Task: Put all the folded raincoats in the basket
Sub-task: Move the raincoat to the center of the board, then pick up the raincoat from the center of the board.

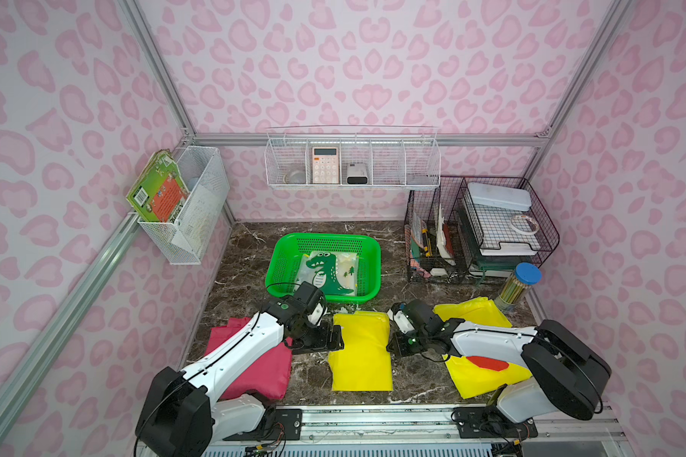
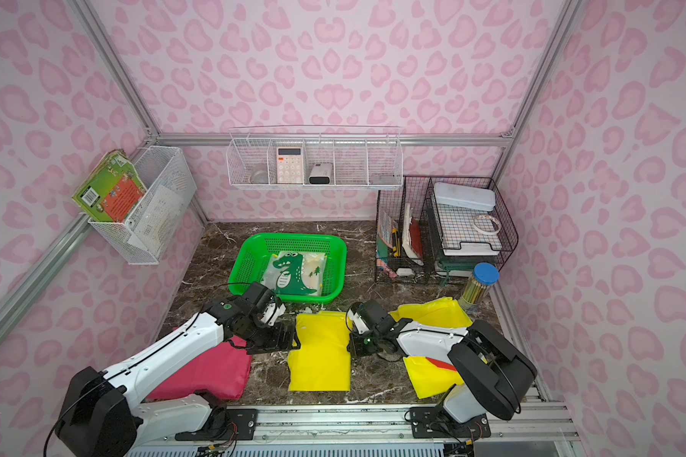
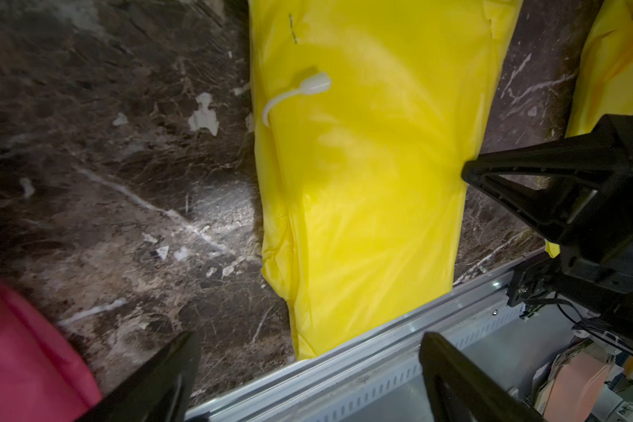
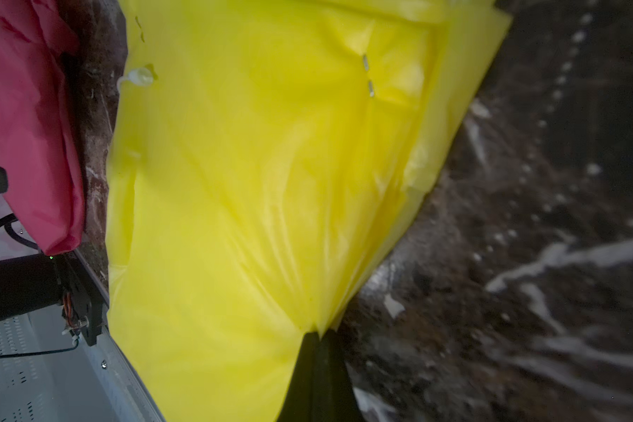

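Folded raincoat (image 1: pixel 361 352), yellow, lying on surface (image 1: pixel 313 376) just before basket (image 1: pixel 325 236); we're watching right end effector (image 4: pixel 318 338) pinching its edge, left end effector (image 3: pixel 307 347) hovering alongside, spread wide.

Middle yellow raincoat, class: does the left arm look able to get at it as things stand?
Probably yes. The left gripper, open, sits right at the edge of the middle yellow raincoat, with nothing between them. The right gripper is shut on the opposite edge.

You get no readable text: book (image 1: pixel 157 194) cover print and calculator (image 1: pixel 325 165) keys are too small.
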